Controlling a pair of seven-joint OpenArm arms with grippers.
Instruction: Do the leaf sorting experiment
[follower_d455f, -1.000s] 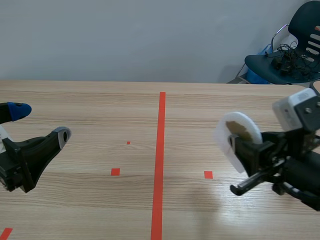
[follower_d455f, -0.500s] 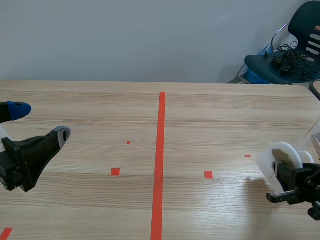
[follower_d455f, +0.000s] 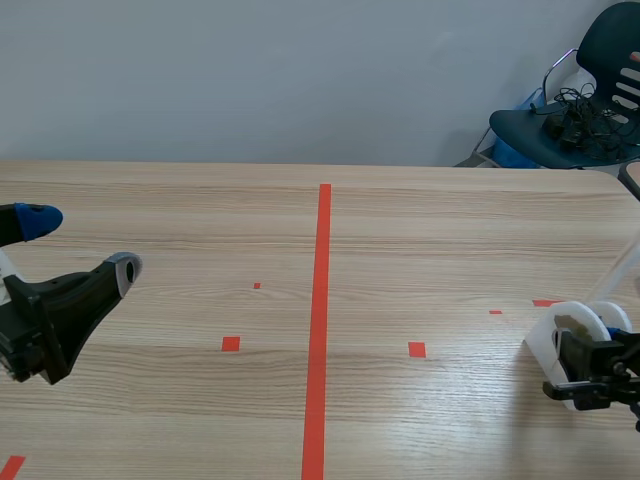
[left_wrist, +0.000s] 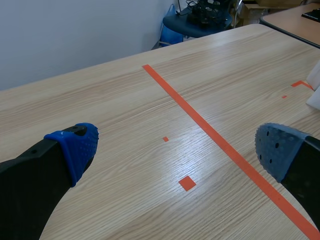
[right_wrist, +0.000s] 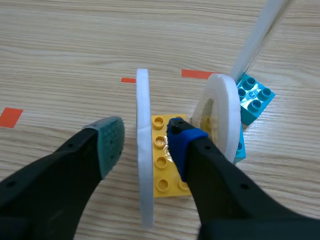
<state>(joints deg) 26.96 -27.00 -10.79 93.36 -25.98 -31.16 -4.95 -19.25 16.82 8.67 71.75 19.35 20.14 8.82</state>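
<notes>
Two upright white discs (right_wrist: 143, 150) stand on a yellow brick (right_wrist: 164, 165) near the table's right edge; in the scene view they show as a white disc piece (follower_d455f: 570, 325). The far disc (right_wrist: 220, 110) carries a yellowish-brown patch. My right gripper (right_wrist: 142, 137) straddles the near disc, one finger between the two discs, with small gaps on both sides of that disc: open. It sits low at the scene's right (follower_d455f: 582, 358). My left gripper (follower_d455f: 78, 243) hangs open over the table's left side, nothing between its fingers (left_wrist: 175, 150).
A teal brick (right_wrist: 255, 97) lies just behind the discs, and a clear slanted rod (right_wrist: 260, 35) rises beside it. An orange-red tape line (follower_d455f: 320, 320) runs down the table's middle. A dark chair with cables (follower_d455f: 585, 100) stands beyond the table's far right corner.
My right arm has carried the disc piece from mid-air right of centre down and to the right, onto the table near the edge. The left arm has not moved.
</notes>
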